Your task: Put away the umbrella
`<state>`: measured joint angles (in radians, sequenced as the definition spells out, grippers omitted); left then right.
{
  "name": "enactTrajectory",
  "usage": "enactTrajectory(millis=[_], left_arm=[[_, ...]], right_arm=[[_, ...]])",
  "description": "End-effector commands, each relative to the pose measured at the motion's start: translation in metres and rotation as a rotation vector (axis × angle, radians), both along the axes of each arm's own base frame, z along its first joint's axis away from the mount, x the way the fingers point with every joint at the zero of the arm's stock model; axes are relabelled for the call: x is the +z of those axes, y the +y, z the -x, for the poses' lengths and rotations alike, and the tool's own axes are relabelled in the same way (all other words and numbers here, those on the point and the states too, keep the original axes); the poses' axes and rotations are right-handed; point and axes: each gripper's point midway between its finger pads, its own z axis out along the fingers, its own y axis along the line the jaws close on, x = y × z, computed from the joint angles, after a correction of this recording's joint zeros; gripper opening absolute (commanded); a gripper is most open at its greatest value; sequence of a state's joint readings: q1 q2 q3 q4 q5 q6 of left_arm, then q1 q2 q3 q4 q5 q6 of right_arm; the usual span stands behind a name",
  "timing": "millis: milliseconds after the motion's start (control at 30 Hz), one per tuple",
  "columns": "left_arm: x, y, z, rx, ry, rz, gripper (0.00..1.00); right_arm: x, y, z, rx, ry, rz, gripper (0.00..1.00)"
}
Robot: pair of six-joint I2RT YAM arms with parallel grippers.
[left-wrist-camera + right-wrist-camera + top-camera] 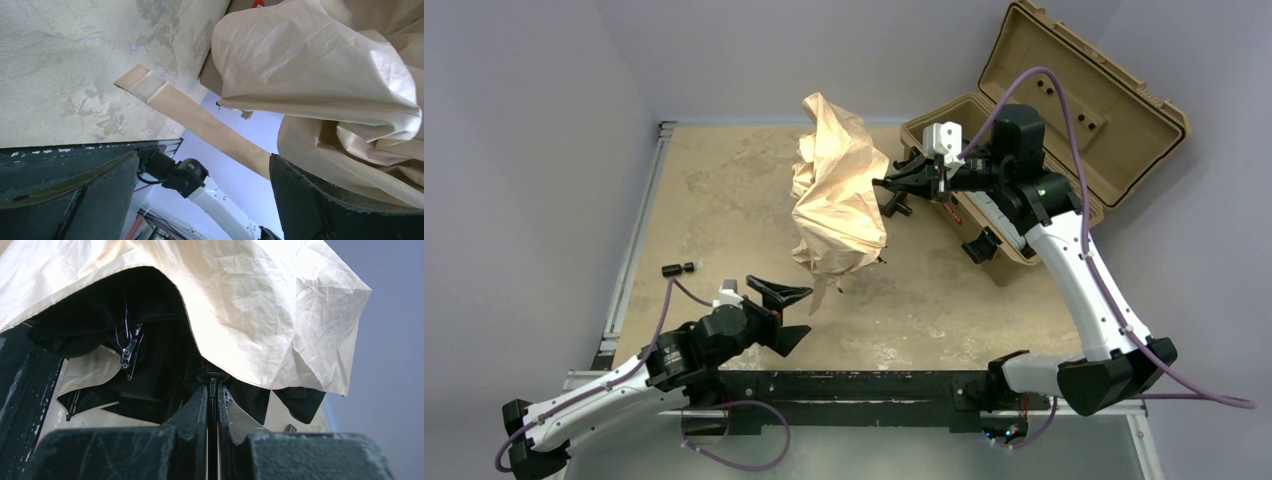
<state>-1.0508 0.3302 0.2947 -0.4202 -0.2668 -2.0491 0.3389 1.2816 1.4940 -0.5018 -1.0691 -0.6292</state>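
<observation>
The umbrella (836, 195) hangs in the air over the middle of the table, its beige canopy crumpled and loose. My right gripper (892, 183) is shut on its thin black shaft (213, 390), just right of the canopy; the right wrist view shows the canopy (260, 315) with black lining and ribs beneath it. My left gripper (786, 312) is open and empty, just below and left of the canopy's lower end. In the left wrist view the canopy (320, 70) and a tan strap (200, 125) hang close above my open fingers (310, 200). The wooden knob handle is hidden.
A hard tan plastic case (1044, 140) stands open at the back right, lid raised, behind my right arm. A small black part (678, 269) lies on the table at the left. A black bar (864, 385) runs along the near edge.
</observation>
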Motion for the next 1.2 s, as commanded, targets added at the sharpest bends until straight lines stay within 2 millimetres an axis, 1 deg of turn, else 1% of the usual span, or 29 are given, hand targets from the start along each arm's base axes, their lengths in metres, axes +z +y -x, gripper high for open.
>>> enactTrajectory(millis=[0,133,300,400,467,500,533,600,800,900,1000,1067,1100,1167], left_arm=[[0.016,0.008,-0.004,0.087,0.079,0.093,0.99],[0.006,0.006,-0.007,0.111,0.121,0.091,0.99],[0.004,0.000,-0.020,0.162,0.112,0.140,0.94],[0.004,-0.011,-0.020,0.139,0.121,0.148,0.94],[0.004,-0.014,-0.021,0.142,0.123,0.158,0.94],[0.004,-0.018,-0.015,0.122,0.124,0.158,0.94],[0.003,-0.014,-0.022,0.155,0.126,0.160,0.94],[0.002,-0.013,-0.023,0.174,0.130,0.160,0.94],[-0.011,-0.010,-0.017,0.221,0.169,0.136,0.93],[-0.021,-0.009,-0.016,0.254,0.195,0.131,0.85],[-0.031,-0.011,-0.019,0.274,0.201,0.146,0.72],[-0.033,-0.013,-0.022,0.283,0.190,0.169,0.65],[-0.033,-0.013,-0.023,0.288,0.189,0.170,0.62],[-0.032,-0.013,-0.025,0.296,0.184,0.171,0.62]], right_arm=[[0.031,0.000,0.007,0.031,-0.129,-0.059,0.00],[0.030,0.003,0.006,0.052,-0.122,-0.068,0.00],[0.026,0.004,0.008,0.067,-0.108,-0.072,0.00],[0.024,0.004,0.009,0.066,-0.104,-0.072,0.00],[0.022,0.004,0.010,0.068,-0.100,-0.074,0.00],[0.021,0.004,0.010,0.070,-0.097,-0.075,0.00],[0.021,0.004,0.010,0.072,-0.093,-0.075,0.00],[0.020,0.004,0.011,0.074,-0.091,-0.076,0.00],[0.018,0.004,0.011,0.067,-0.077,-0.075,0.00],[0.017,0.004,0.012,0.074,-0.071,-0.080,0.00],[0.017,0.004,0.015,0.079,-0.068,-0.082,0.00],[0.017,0.004,0.016,0.081,-0.067,-0.083,0.00],[0.017,0.004,0.017,0.083,-0.067,-0.084,0.00],[0.016,0.004,0.019,0.087,-0.065,-0.085,0.00]])
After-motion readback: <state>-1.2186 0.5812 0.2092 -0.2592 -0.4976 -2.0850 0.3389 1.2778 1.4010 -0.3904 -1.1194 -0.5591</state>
